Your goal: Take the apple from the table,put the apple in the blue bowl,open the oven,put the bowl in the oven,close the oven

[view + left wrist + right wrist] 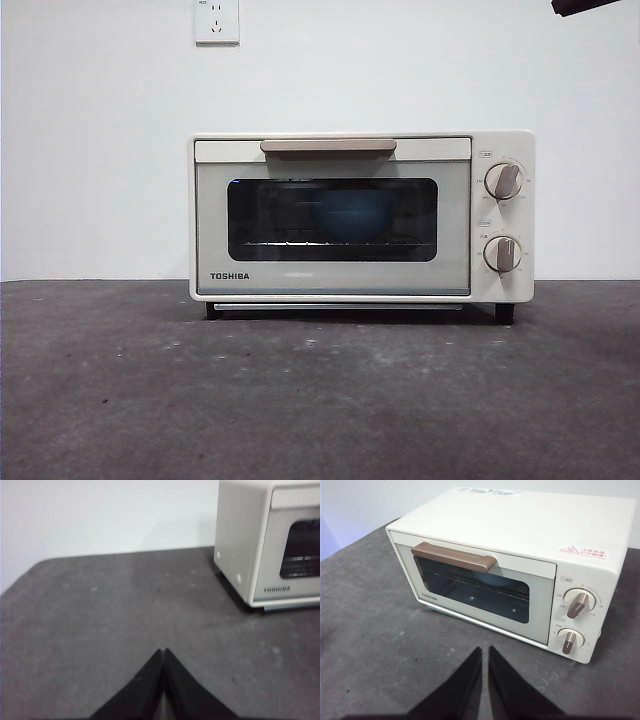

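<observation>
While the cream-white TOSHIBA toaster oven (pixel 361 217) stands with its dark glass door closed under the beige bar handle (pixel 328 146), the matte blue bowl (pixel 348 215) sits inside on the wire rack, dimly visible through the glass. I cannot see the apple. My left gripper (pixel 163 652) hangs above the dark grey speckled table (pixel 300 400), jaws clenched tip to tip and holding nothing, the oven at about two o'clock from it. My right gripper (pixel 485 650) hovers before the oven door, jaws nearly together, a thin slit between them, empty and touching nothing.
</observation>
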